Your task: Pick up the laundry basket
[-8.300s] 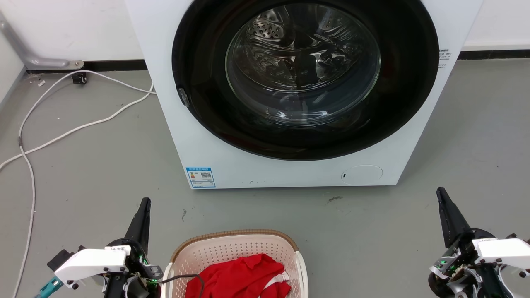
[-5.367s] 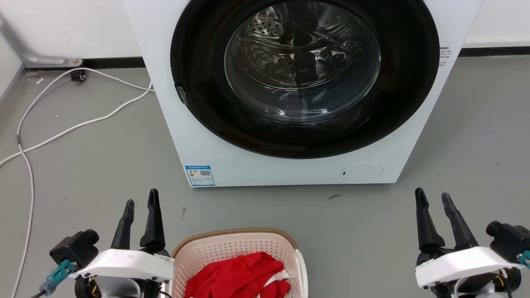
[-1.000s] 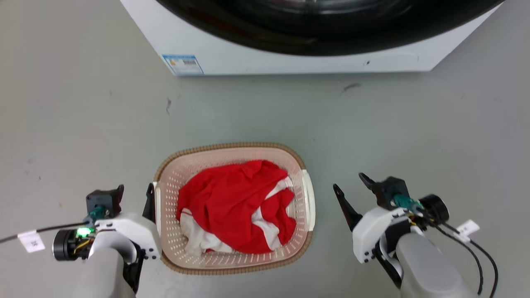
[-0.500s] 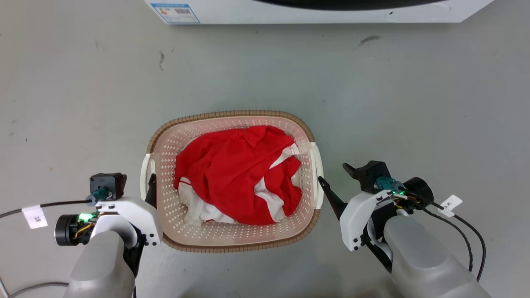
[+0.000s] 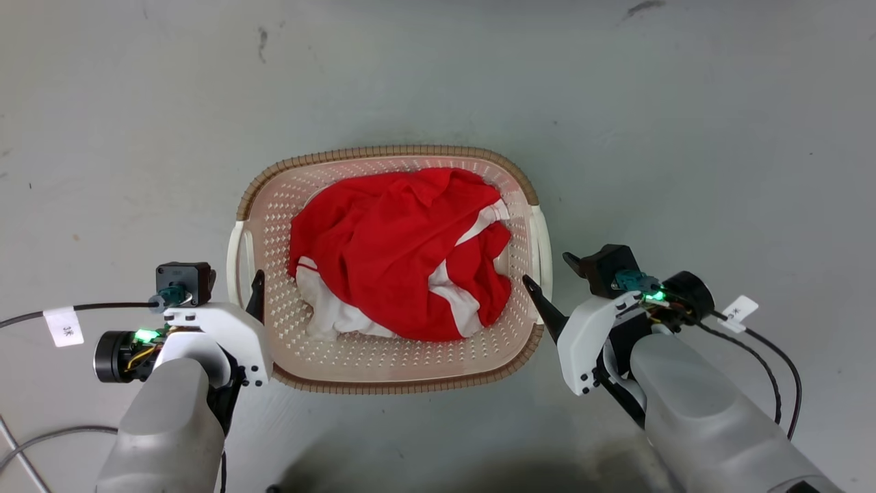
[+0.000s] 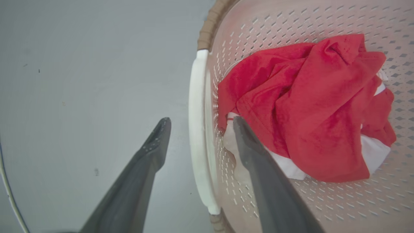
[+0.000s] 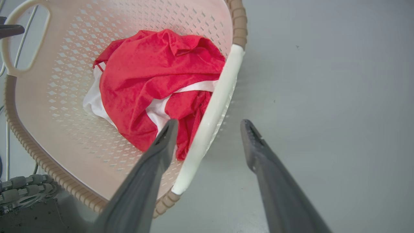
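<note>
The laundry basket (image 5: 383,152), pale pink and perforated with a brown woven rim, stands on the grey floor with a red and white garment (image 5: 397,253) in it. My left gripper (image 5: 239,281) is open at its left white handle (image 5: 234,250). In the left wrist view the fingers (image 6: 148,155) stand on either side of that handle (image 6: 197,129), one outside the basket (image 6: 210,26) and one inside. My right gripper (image 5: 547,268) is open at the right handle (image 5: 545,236). In the right wrist view, its fingers (image 7: 258,152) straddle the white handle (image 7: 223,87).
Bare grey floor (image 5: 684,137) surrounds the basket. A thin cable (image 5: 41,438) lies at the lower left, and tagged wires hang off both wrists. Part of the robot's base (image 7: 19,191) shows beside the basket's near corner in the right wrist view.
The head camera has tilted down, so the washer has left the picture. Both grippers, shut at first, opened and closed in on the basket's side handles, which they now straddle.
</note>
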